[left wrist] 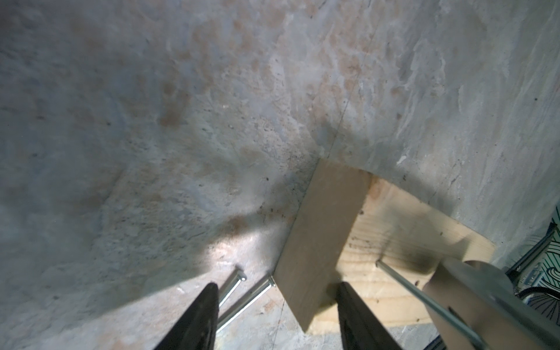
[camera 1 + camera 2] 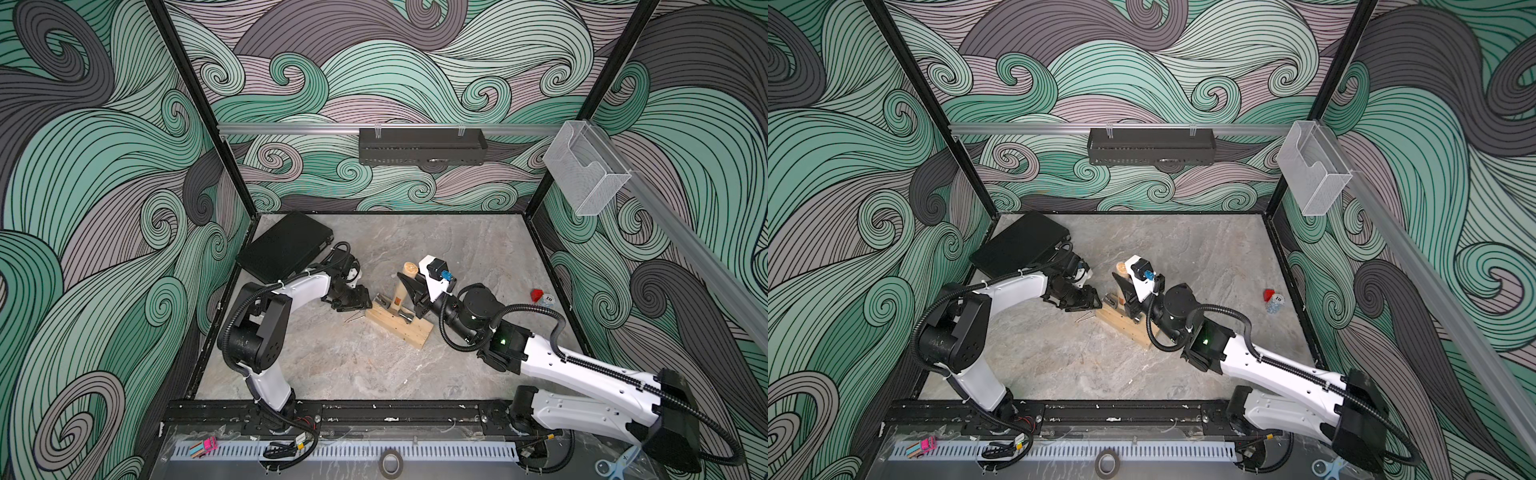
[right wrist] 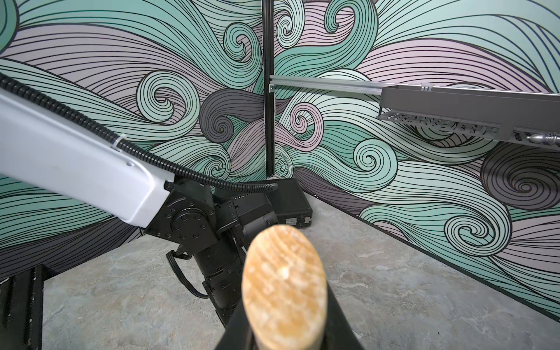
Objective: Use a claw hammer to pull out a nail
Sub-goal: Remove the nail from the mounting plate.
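Observation:
The claw hammer [image 2: 409,268] stands tilted over the pale wooden block [image 2: 405,328] in the middle of the floor, its grey head down on the block. My right gripper [image 2: 409,286] is shut on the wooden handle; the handle's butt end [image 3: 283,288] fills the right wrist view between the black fingers. A long nail [image 1: 403,280] rises slanted out of the block [image 1: 385,230], its shaft running into the hammer head [image 1: 485,291]. At the block's left end, my left gripper [image 1: 278,291] is open, one finger over the block top and one beside it above the floor.
Two loose nails [image 2: 353,319] lie on the floor just left of the block, by my left fingers [image 1: 209,303]. A black case [image 2: 286,245] lies flat in the back left corner. Small red and pale objects [image 2: 542,297] sit at the right. A black shelf [image 2: 422,145] hangs on the back wall.

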